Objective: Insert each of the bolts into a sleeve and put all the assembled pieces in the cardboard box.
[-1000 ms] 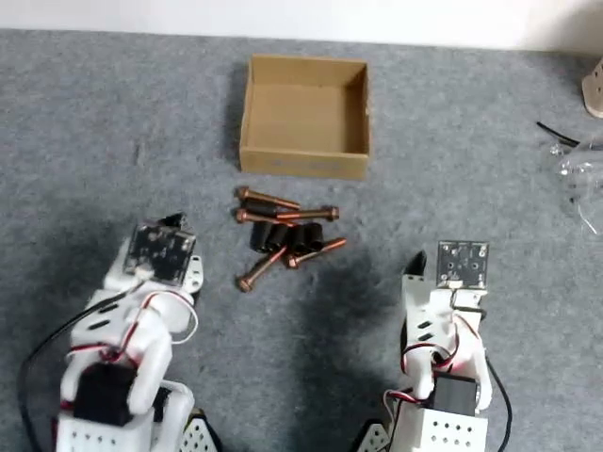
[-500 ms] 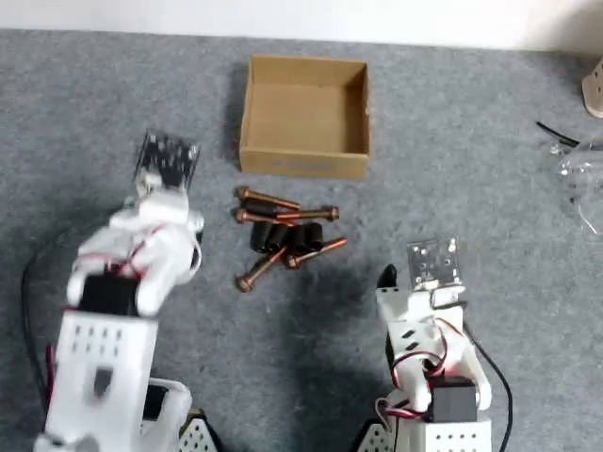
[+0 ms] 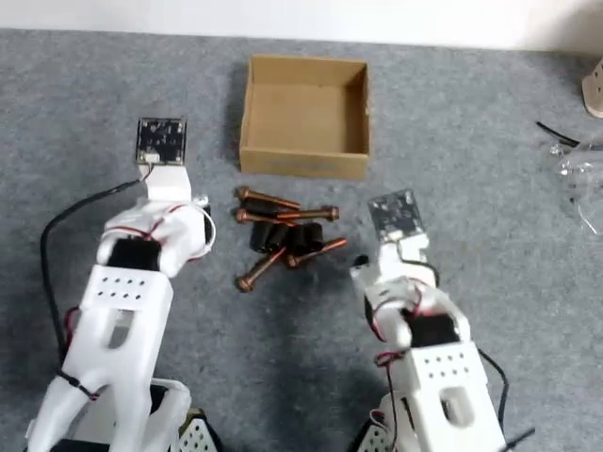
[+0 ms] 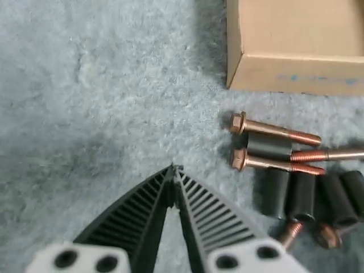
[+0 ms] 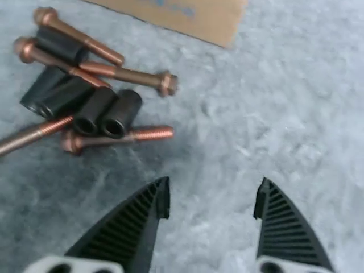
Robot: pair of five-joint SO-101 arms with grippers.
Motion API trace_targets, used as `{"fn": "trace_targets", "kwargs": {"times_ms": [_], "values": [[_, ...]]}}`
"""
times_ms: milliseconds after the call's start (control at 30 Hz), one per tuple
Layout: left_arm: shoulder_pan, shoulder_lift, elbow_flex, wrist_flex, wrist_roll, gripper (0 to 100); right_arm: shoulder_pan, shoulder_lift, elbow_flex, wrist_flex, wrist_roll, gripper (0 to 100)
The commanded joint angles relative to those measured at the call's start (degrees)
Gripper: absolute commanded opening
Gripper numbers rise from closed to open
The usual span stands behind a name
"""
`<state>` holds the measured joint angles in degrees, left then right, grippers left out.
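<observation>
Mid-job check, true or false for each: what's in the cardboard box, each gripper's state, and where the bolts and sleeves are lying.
1. The cardboard box holds no pieces. True.
2. The left gripper is open. False: it is shut, holding nothing.
3. The right gripper grips a bolt. False: it is open and empty, above the carpet.
4. The bolts and sleeves lie in a pile outside the box. True.
</observation>
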<state>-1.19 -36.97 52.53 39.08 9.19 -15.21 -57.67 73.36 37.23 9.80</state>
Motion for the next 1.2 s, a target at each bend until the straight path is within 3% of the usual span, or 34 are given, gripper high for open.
{"fn": "trace_targets", "kwargs": {"times_ms": [0,233,567,1167], "values": [[-0.7,0.1,4.4,-9.7,0.9,1,-3.1,6.5,-6.2,-4.2,-0.5,22.8],[-0.7,0.6,13.0,-21.3,-3.0,1,-7.4,16.4,-10.9,-8.1,-0.5,22.8],[-0.7,0.6,13.2,-21.5,-3.2,1,-11.8,28.4,-22.3,-8.3,0.0,22.8],[-0.7,0.7,13.4,-24.4,-3.3,1,-14.0,49.2,-40.5,-8.1,18.2,22.8]]}}
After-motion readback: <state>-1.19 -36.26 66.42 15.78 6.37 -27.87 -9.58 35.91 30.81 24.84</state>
